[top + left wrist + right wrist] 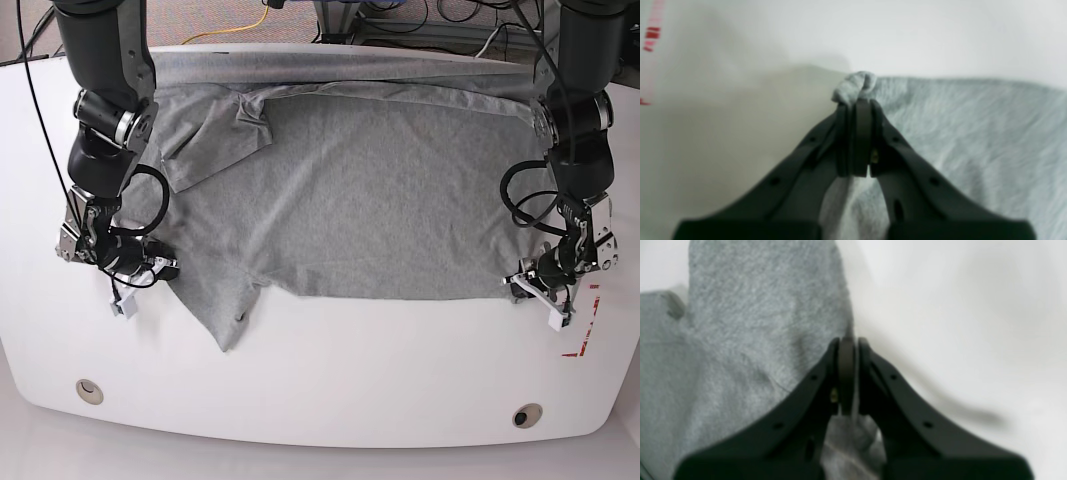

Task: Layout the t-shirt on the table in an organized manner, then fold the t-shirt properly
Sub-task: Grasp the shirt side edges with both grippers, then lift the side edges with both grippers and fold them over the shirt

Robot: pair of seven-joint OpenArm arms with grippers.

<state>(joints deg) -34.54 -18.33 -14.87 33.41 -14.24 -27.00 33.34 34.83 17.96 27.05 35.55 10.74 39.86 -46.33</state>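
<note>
So there's one heather-grey short-sleeved cotton t-shirt [350,200] spread across one glossy white surface [330,380], plus two small round grommets, one [88,390] near the right arm's corner and one [527,414] near the left arm's. A bit of red tape outline [585,335] sits just outside the left end effector.

The shirt's far edge runs along the back rim of the surface and looks folded over on itself there. One sleeve [215,145] lies flipped inward over the body, up from the right end effector. The near edge is ragged: a pointed flap [228,325] hangs down toward the front, just inside the right end effector, and the rest runs fairly straight across to the left one. Plenty of bare white in front of both end effectors, and some outside each of them too.

The left end effector [858,100] is clamped tight on a bunched corner of the grey fabric, a little knot of cloth poking out past its tips. The right end effector [847,340] is also squeezed closed, pinching the shirt's edge, with fabric stretching up and away from it on its inner side.
</note>
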